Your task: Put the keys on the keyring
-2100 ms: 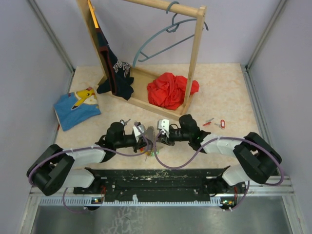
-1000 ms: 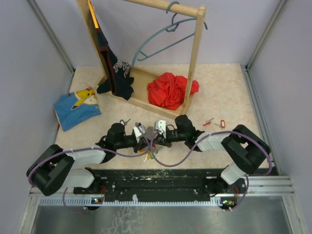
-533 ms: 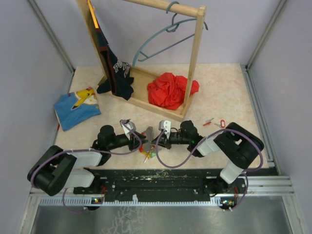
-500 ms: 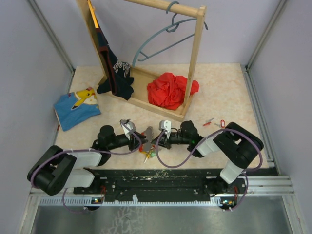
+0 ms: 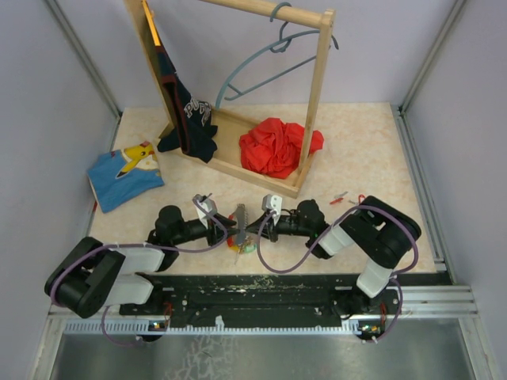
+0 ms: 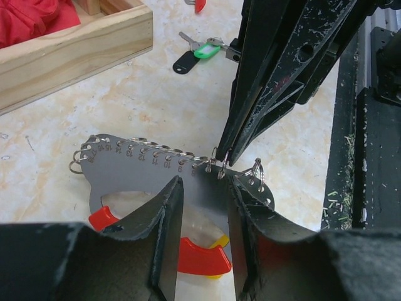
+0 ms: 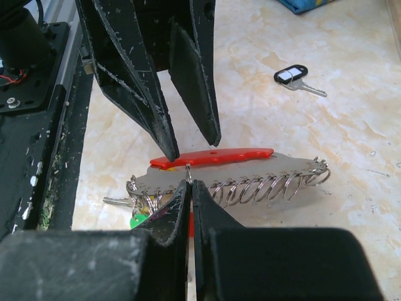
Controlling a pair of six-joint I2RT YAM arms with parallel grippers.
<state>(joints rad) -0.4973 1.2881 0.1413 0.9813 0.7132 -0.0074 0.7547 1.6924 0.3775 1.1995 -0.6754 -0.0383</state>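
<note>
The keyring (image 6: 135, 164) is a grey curved plate with a row of numbered split rings and a red and yellow curved piece (image 6: 199, 256); it lies between my grippers (image 5: 240, 218). My left gripper (image 6: 203, 182) has its fingers apart, tips at the plate's red edge (image 7: 216, 154). My right gripper (image 7: 191, 183) is shut on one split ring (image 7: 188, 172) near the plate's end. A green-headed key (image 7: 134, 221) hangs at that end. Loose keys lie on the table: black and green heads (image 6: 195, 55), a black-headed one (image 7: 292, 75), red ones (image 5: 341, 196).
A wooden clothes rack (image 5: 238, 162) with a red cloth (image 5: 277, 146) and a dark shirt (image 5: 190, 119) stands behind. A blue shirt (image 5: 125, 174) lies at the back left. The black base rail (image 5: 253, 293) runs along the near edge.
Over two seconds the left gripper drew back to the left and the right gripper closed in on the plate. In the last half second the plate shifted only slightly.
</note>
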